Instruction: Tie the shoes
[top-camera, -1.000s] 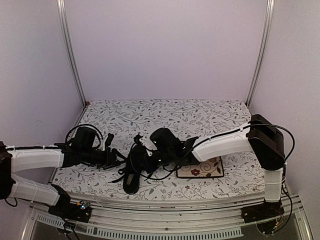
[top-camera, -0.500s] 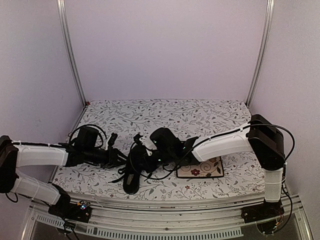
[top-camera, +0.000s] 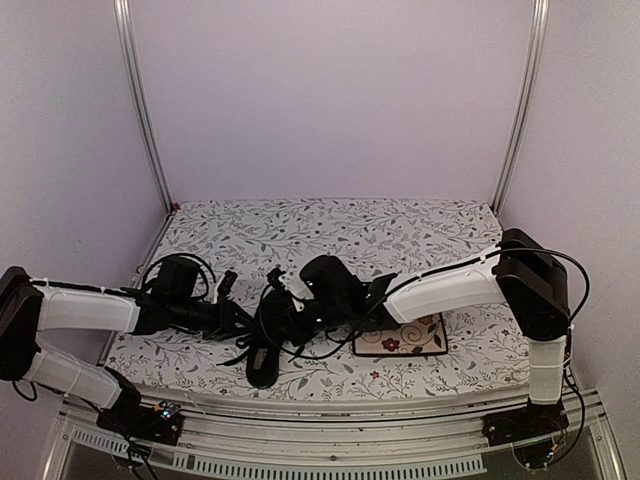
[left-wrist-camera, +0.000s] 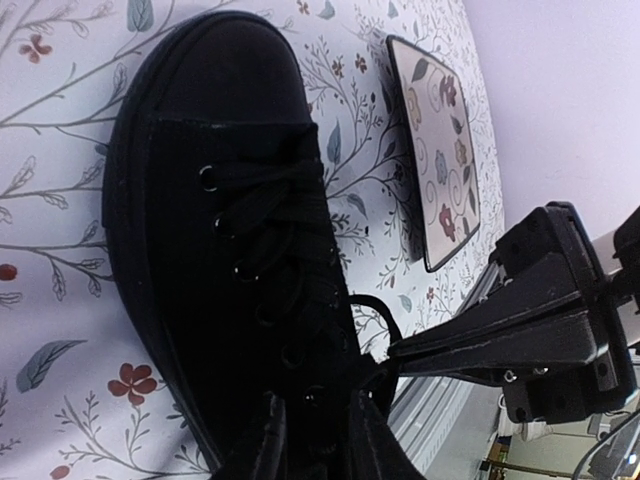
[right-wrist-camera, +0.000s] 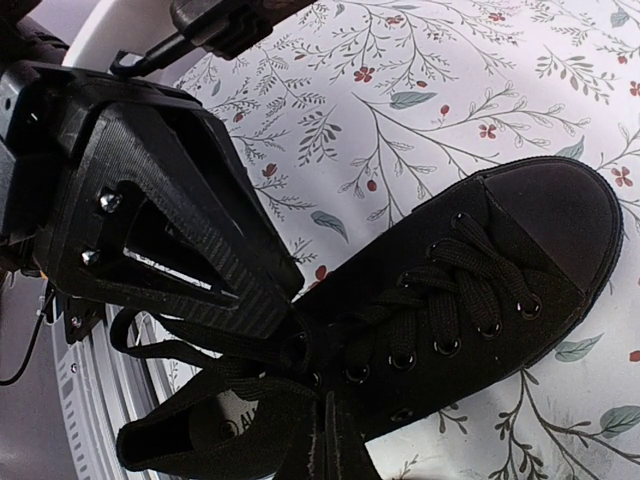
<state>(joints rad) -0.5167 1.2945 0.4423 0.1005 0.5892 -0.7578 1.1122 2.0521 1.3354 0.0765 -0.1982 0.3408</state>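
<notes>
Toward six o'clock on the flowered table, a little left of its middle, lies the one black shoe, heel nearest the arms and toe pointing to about twelve. By my reading the job is barely begun. The shoe is laced up through its eyelets, but no knot or bow shows, and loose lace trails off the collar onto the cloth, so the crossing, looping and pulling tight are all left to do.

At three o'clock from the shoe sits a square flowered plate, with nothing on the part that shows. The shoe's mouth holds only its pale insole label.

From nine o'clock the left pincer reaches the shoe's collar, and I cannot tell whether it is spread or pinching. From three o'clock the right pincer is pressed together right at the laces. Whether a strand is caught in it is unclear.
</notes>
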